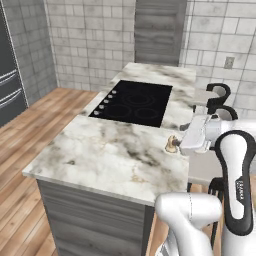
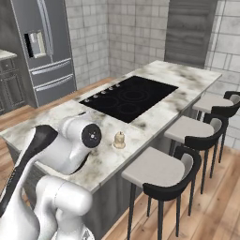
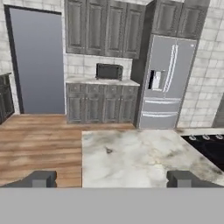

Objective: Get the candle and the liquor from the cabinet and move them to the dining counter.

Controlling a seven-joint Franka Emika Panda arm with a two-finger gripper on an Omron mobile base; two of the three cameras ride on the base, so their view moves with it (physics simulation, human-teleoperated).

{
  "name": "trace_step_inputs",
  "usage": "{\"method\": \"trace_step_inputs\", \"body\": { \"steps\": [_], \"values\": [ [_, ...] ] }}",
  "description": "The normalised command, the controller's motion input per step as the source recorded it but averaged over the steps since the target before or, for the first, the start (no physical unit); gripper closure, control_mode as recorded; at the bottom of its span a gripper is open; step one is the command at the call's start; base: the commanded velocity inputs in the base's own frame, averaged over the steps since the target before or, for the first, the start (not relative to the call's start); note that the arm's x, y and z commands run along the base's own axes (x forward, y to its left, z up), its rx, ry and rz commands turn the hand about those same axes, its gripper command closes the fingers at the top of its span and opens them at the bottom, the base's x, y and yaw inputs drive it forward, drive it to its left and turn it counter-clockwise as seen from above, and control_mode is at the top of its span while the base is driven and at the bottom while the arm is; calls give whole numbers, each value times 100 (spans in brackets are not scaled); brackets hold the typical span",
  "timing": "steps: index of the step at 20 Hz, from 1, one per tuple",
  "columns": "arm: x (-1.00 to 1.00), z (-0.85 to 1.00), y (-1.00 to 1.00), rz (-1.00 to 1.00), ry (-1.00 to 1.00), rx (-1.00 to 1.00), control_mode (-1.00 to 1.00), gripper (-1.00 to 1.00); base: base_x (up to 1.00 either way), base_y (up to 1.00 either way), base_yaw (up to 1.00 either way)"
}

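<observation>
The small beige candle (image 1: 171,145) (image 2: 120,139) stands upright on the dining counter (image 1: 110,155) (image 2: 154,117) (image 3: 140,157), near the counter's stool-side edge and short of the black cooktop (image 1: 135,102). My white hand hovers just beside the candle in the left base view. In the hand view my gripper (image 3: 111,179) is open, its fingertips (image 3: 39,178) far apart with nothing between them, looking across the marble top. The liquor is out of view. Across the room, dark grey wall cabinet doors (image 3: 100,28) look shut.
Three black-backed stools (image 2: 159,171) line the counter's right side. A steel fridge (image 3: 166,83) (image 2: 47,47) stands beyond the counter. Low grey drawer cabinets (image 3: 103,103) carry a microwave (image 3: 109,71). Wooden floor (image 1: 25,145) lies to the left.
</observation>
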Motion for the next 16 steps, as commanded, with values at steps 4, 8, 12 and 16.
{"method": "trace_step_inputs", "body": {
  "steps": [4, 8, 12, 16],
  "values": [
    [-52, 35, 10, -32, 30, 0, -100, -100, 0, 0, 0],
    [-49, 27, 14, -31, 34, 0, -100, -100, 0, 0, 0],
    [-58, 4, 21, -30, 27, -5, -100, -100, 0, 0, 0],
    [-67, -37, 31, -26, 16, -9, -100, -100, 0, 0, 0]
  ]
}}
